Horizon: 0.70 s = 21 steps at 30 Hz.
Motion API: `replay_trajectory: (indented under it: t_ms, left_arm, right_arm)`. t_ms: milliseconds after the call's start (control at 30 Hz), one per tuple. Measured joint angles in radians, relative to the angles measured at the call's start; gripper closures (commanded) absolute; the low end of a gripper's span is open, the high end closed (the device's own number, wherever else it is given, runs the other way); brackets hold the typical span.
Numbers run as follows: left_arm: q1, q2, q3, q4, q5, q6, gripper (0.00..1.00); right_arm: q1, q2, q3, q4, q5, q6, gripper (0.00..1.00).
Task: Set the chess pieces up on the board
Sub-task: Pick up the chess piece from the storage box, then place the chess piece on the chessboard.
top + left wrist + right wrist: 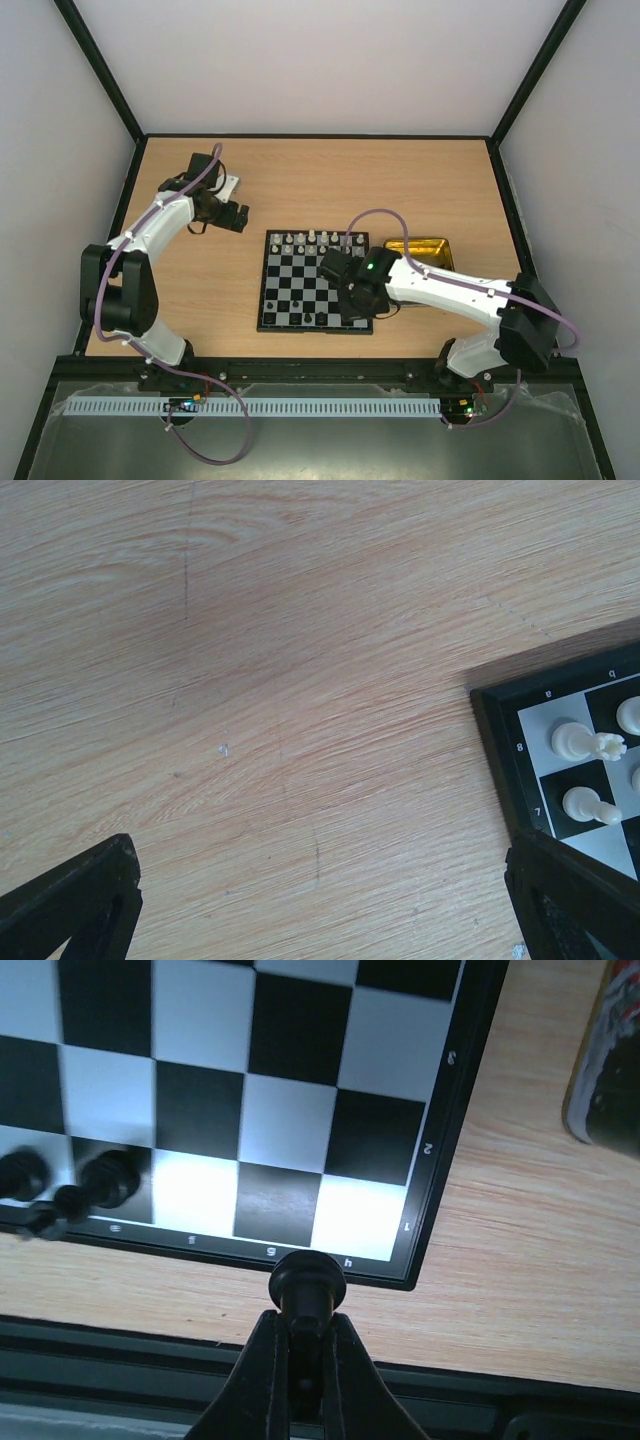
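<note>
right gripper point(307, 1315) is clamped on one black piece point(307, 1278), hovering over the near rim of the board point(440, 1140) at its right corner, about the g/h files. The bare back-rank squares are just ahead of the fingertips. Piece's long axis seems to run along the fingers, round wide end sticking out toward the board; likely the base, can't confirm. Other black pieces point(100, 1180) sit further left on that row, white pieces point(312, 238) on the far rows. left gripper point(237, 216) is parked off the far-left corner, jaws apart, holding nothing. Right arm is much nearer.
</note>
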Motion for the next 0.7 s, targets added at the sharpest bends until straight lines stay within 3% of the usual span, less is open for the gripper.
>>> replay_trajectory:
  t_ms: [233, 700]
  left_arm:
    - [0.000, -0.014, 0.000, 0.000, -0.006, 0.000, 0.01]
    - [0.000, -0.032, -0.002, 0.000, -0.017, 0.000, 0.01]
  right_arm:
    - [0.019, 0.025, -0.104, 0.074, -0.008, 0.035, 0.98]
    - [0.032, 0.123, -0.074, 0.144, -0.004, 0.044, 0.98]
